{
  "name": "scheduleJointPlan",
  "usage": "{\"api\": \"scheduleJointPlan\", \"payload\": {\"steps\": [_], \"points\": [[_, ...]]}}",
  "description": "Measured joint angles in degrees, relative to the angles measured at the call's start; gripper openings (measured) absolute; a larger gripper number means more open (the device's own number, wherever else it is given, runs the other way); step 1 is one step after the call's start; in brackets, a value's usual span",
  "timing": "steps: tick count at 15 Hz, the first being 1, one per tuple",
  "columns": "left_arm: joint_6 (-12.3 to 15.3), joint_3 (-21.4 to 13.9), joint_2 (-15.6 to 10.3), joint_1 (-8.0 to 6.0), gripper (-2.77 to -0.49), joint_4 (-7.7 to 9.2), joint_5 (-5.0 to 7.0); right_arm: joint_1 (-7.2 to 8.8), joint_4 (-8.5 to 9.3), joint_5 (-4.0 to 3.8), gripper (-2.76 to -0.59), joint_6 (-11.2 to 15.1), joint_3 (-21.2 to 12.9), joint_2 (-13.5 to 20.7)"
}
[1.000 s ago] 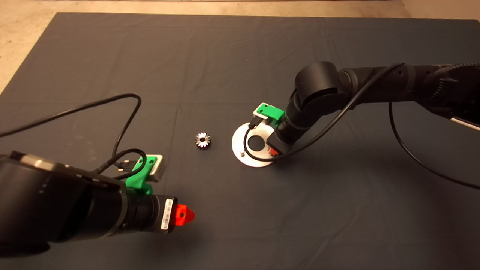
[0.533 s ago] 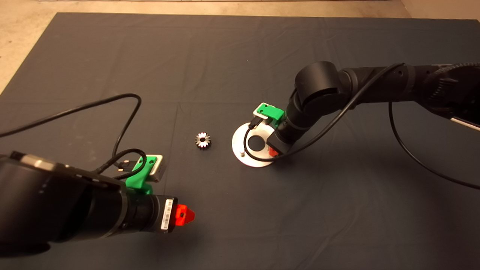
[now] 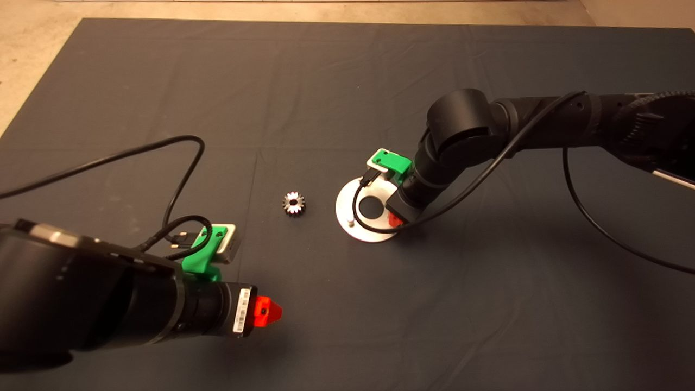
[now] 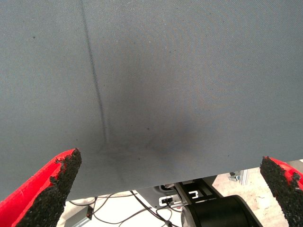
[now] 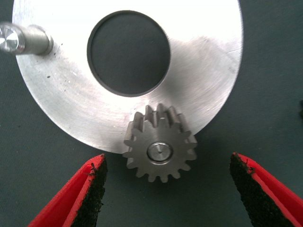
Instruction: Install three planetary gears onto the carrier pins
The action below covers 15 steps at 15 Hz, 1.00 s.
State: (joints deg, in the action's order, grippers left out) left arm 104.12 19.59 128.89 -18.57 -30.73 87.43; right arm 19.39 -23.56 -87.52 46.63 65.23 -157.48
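The silver carrier disc [image 3: 347,206] lies mid-mat with a central hole. My right gripper [image 3: 395,220] hovers over its near-right rim, open. In the right wrist view, one gear [image 5: 160,150] sits on a carrier pin [image 5: 158,151] at the disc's [image 5: 203,61] edge, between my spread fingers [image 5: 94,184] without touching them. A second pin [image 5: 23,40] stands bare, and it also shows in the head view [image 3: 351,221]. The third pin is hidden. A loose gear [image 3: 294,203] lies on the mat left of the disc. The third gear is out of view. My left gripper [image 3: 266,312] is open and empty at the lower left.
The dark mat [image 3: 326,81] covers the table, with bare floor beyond its far and left edges. Black cables loop from both wrists: one [image 3: 179,163] lies over the mat left of the loose gear. The left wrist view shows the mat [image 4: 165,71] and its edge.
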Motion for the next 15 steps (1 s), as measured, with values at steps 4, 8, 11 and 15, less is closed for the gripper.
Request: {"api": "scheduleJointPlan", "payload": {"steps": [4,8,11,15], "points": [[-0.02,0.0,-0.01,0.0,-0.51,0.0,0.0,4.13,0.12,0.01,-1.47,0.81,0.0,0.0],[0.01,0.0,-1.02,0.0,-0.51,0.02,0.0,5.88,0.58,0.11,-1.47,0.87,0.0,1.21],[0.01,0.0,-1.11,0.0,-0.51,0.02,-0.02,6.02,0.74,0.01,-1.47,0.85,0.94,4.25],[0.01,0.0,-2.42,0.0,-0.51,0.02,0.0,5.72,1.24,-0.09,-1.47,0.97,2.24,8.52]]}}
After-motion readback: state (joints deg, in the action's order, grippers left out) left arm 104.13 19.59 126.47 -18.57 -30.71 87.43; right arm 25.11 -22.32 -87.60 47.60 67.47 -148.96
